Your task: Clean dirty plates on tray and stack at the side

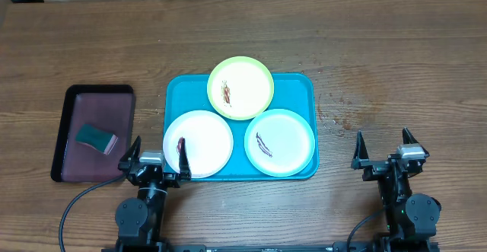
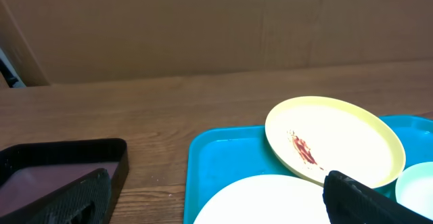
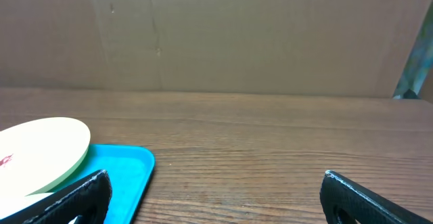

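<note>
The turquoise tray (image 1: 179, 92) lies mid-table and holds three plates. The lime-green-rimmed plate (image 1: 241, 87) sits at the back, resting partly on the other two, with a reddish smear. The white plate (image 1: 198, 143) is front left, smeared near its left edge. The light-blue-rimmed plate (image 1: 279, 142) is front right with a dark smear. My left gripper (image 1: 156, 161) is open and empty at the tray's front left corner. My right gripper (image 1: 386, 151) is open and empty, right of the tray. The left wrist view shows the green plate (image 2: 335, 139), white plate (image 2: 270, 200) and tray (image 2: 216, 163).
A dark maroon tray (image 1: 95, 132) with a black rim lies left of the turquoise tray and holds a green sponge (image 1: 96, 138). Bare wooden table (image 1: 396, 77) lies right of the tray. A cardboard wall stands behind the table.
</note>
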`<state>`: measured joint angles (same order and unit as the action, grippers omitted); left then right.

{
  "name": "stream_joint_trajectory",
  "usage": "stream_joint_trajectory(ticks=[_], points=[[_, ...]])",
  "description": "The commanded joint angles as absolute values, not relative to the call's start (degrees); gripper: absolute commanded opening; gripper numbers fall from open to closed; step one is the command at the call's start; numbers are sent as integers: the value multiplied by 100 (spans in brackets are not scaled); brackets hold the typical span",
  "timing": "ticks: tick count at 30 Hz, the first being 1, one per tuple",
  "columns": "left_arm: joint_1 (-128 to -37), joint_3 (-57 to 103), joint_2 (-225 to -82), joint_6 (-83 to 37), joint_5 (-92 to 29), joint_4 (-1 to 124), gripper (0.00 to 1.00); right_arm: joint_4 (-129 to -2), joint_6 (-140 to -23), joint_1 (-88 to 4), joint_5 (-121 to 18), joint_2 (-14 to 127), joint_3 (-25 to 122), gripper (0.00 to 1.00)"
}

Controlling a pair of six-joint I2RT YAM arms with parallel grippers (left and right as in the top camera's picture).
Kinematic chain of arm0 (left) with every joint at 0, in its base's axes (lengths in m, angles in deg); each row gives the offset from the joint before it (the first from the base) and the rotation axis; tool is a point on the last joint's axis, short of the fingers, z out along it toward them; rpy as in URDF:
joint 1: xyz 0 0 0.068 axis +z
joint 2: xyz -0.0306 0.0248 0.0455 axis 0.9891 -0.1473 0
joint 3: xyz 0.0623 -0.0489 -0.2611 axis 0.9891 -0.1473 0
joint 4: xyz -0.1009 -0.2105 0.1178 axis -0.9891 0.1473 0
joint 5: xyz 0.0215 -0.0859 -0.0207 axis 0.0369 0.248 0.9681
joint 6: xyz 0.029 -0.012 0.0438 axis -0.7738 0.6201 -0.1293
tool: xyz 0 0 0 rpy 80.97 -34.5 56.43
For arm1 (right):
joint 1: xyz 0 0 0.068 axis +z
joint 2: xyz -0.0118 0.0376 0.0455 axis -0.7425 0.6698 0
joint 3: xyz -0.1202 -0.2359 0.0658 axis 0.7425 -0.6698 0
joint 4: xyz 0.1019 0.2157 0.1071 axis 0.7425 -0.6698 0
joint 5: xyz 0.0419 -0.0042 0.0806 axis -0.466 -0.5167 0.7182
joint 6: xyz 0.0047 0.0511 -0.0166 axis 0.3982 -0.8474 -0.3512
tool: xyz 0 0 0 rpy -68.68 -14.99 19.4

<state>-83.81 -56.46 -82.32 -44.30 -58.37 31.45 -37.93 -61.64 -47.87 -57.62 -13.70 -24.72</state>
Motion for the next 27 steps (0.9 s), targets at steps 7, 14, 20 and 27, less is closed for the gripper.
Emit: stream_joint_trajectory(ticks=[7,14,20,27], points=[[-8414,-5666,-8173,-4378,-5913,2681,100,-3753,-6160,-4798,-5836,-1426,-2531,100],[-8409,-5666,-8173,-4273,-5452,583,100,-3756,-6160,-4798,-5836,-1426,-2531,100],[-8409,-5666,-8173,-4352,-6462,-1539,100,-3753,-6160,-4798,-5834,-1426,-2531,100],[-8412,-5056,-8184,-4437,-7059,-1325,100,-3753,-6160,-4798,-5834,-1426,-2531,100]])
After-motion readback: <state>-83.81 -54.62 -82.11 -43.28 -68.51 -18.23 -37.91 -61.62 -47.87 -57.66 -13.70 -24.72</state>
